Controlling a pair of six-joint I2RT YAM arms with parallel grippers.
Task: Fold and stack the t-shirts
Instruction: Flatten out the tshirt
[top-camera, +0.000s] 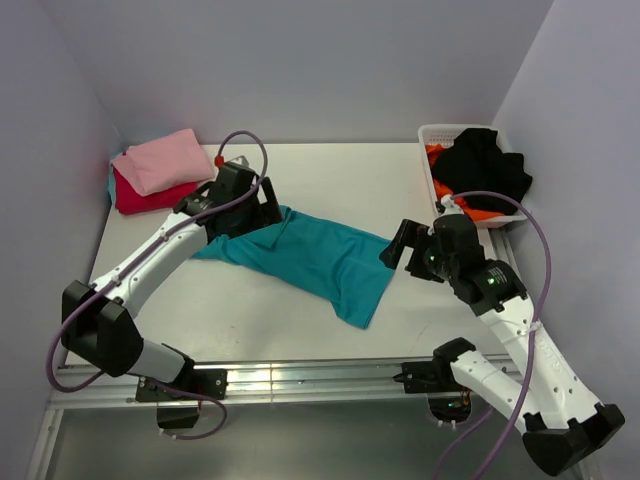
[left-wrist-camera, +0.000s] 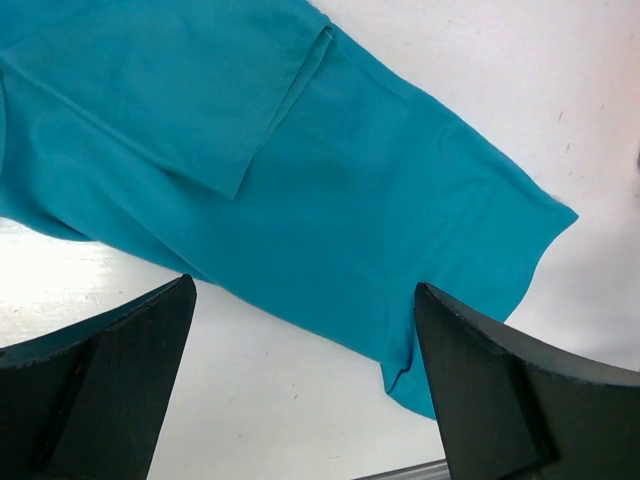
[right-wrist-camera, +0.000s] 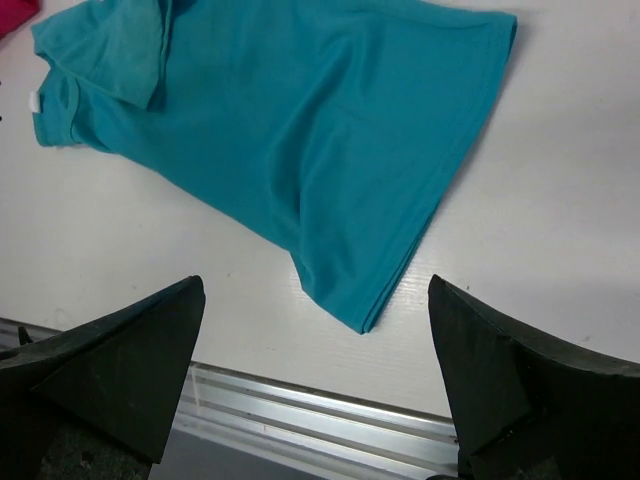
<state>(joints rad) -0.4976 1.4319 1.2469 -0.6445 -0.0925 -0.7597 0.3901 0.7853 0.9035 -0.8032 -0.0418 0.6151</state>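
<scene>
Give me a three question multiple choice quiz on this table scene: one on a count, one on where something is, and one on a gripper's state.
1. Shirt colours showing in the white basket: A) one B) two C) four
2. The pink shirt lies: A) in the basket B) on the red shirt C) draped over an arm
3. The left gripper is: A) shut on cloth B) shut on nothing C) open

Answers: 1 B, a black shirt and an orange shirt show there. 2 B, the two are stacked at the far left corner. 3 C, its jaws stand apart above the teal shirt.
</scene>
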